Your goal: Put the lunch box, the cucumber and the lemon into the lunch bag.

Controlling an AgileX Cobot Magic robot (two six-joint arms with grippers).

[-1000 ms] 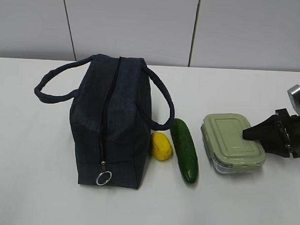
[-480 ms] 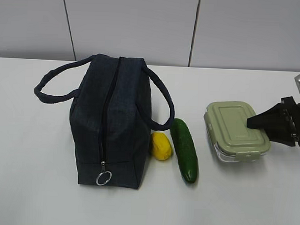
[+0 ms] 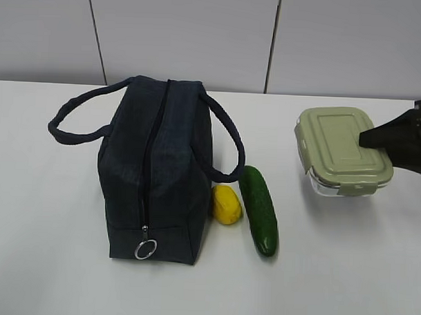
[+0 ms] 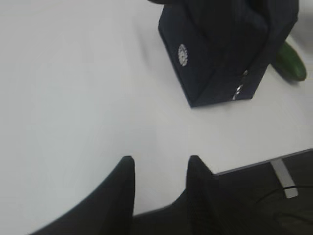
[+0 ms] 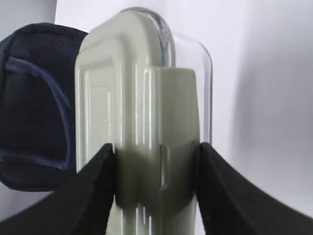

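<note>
**Lunch box held above the table, bag zipped shut**

A white table (image 3: 48, 262) stands before a pale panelled wall (image 3: 180, 32). Left of centre sits the lunch bag (image 3: 154, 176) — dark navy, boxy, upright, with one loop handle lying out to its left and the other arching to its right. Its black top zipper (image 3: 152, 155) runs along the top and down the near end and is closed, the silver ring pull (image 3: 146, 250) hanging low on that end.

Just right of the bag lies the lemon (image 3: 227, 204), small and yellow, close against the bag's lower corner. Beside it lies the cucumber (image 3: 258, 209), dark green and slightly curved, its length running towards the camera; it is just beside the lemon, though whether they touch is unclear.

Far right, the lunch box (image 3: 342, 152) is off the table and tilted, its sage-green lid facing up over a clear base, a soft shadow beneath it. The right gripper (image 5: 156, 161) enters from the right edge and clamps the box at its end — in the wrist view its two black fingers (image 5: 98, 186) press on opposite faces, lid and base.

The left gripper (image 4: 159, 169) hangs over bare table near the front edge, its jaws narrowly parted and holding nothing, with the bag well ahead of it and the cucumber's tip showing past the bag
</note>
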